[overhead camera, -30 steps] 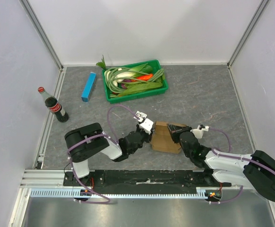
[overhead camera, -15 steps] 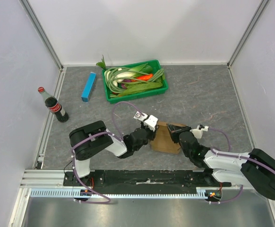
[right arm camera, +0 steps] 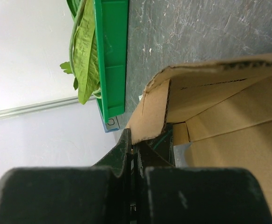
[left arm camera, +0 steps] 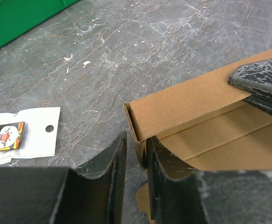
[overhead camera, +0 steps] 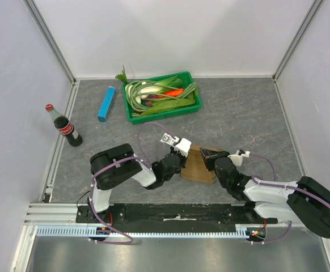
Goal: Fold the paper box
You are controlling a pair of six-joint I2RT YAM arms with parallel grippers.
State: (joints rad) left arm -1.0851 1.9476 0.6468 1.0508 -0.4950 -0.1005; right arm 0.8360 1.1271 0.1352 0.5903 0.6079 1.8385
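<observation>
Near the front edge of the table (overhead camera: 244,122), the paper box (overhead camera: 198,166) is lying between the two grippers; the right gripper (right arm camera: 134,143) is pinching a raised flap, fingers pressed together on the cardboard; the left gripper (left arm camera: 136,141) is straddling the opposite wall, fingers narrowly parted, grip impossible to confirm; beyond, a green tray (overhead camera: 191,106) is holding vegetables (overhead camera: 153,93).

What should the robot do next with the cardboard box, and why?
Probably the left pincer should tip the raised side wall it straddles inward along its crease. The plain brown cardboard box lies half open, and the right pincer is clamped on another flap, steadying it.
</observation>
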